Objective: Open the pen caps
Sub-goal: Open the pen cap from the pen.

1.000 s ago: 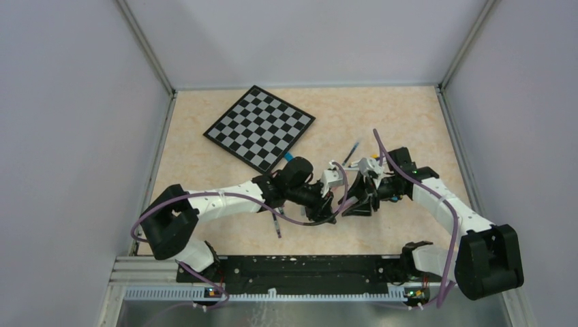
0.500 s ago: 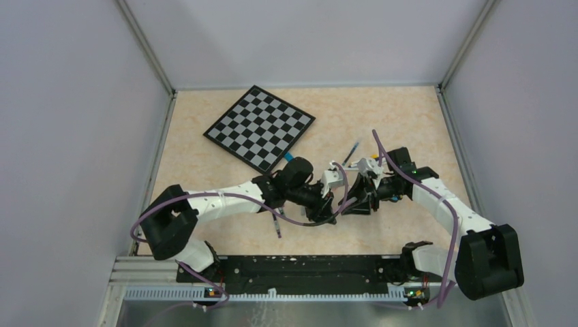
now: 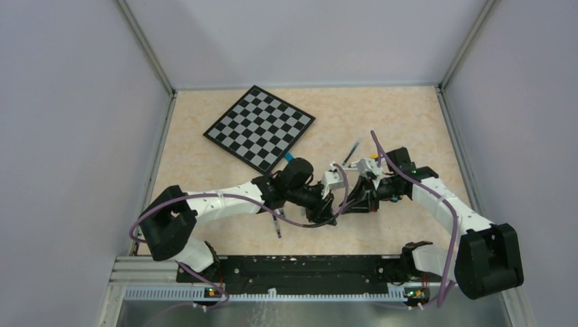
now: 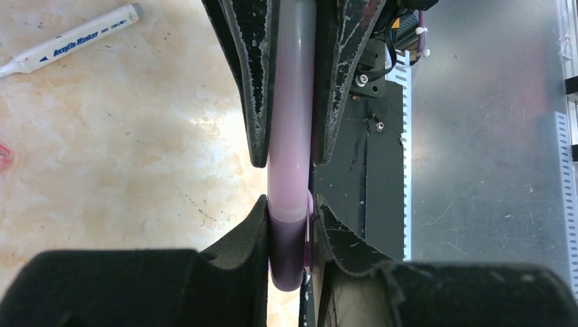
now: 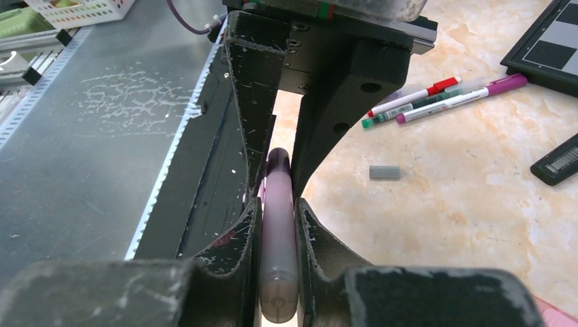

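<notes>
Closing in from a wider stance over the last second, the right claw (image 5: pixel 278 208) now pinches the pale barrel of the pink highlighter (image 4: pixel 290 136), its pads pressed against both sides. The left claw (image 4: pixel 290 204) has not altered its narrow clamp and holds the darker purple end (image 4: pixel 286 262), which I take to be the cap, still seated on the barrel. The two claws meet nearly tip to tip, with the highlighter bridged between them above the near edge of the tabletop (image 3: pixel 395 122), beside the metal rail.

That closing matters: both halves of the highlighter are now gripped, so the grasping step looks complete and the pull has not begun. A straight draw apart along the barrel seems called for next; a slanted tug might let the smooth plastic slip through the pads.

Farther out, a white marker (image 4: pixel 68 37) lies on the tabletop, a loose grey cap (image 5: pixel 384 172) sits alone, and a cluster of thin pens (image 5: pixel 436 95) rests near the checkered board (image 3: pixel 259 127).
</notes>
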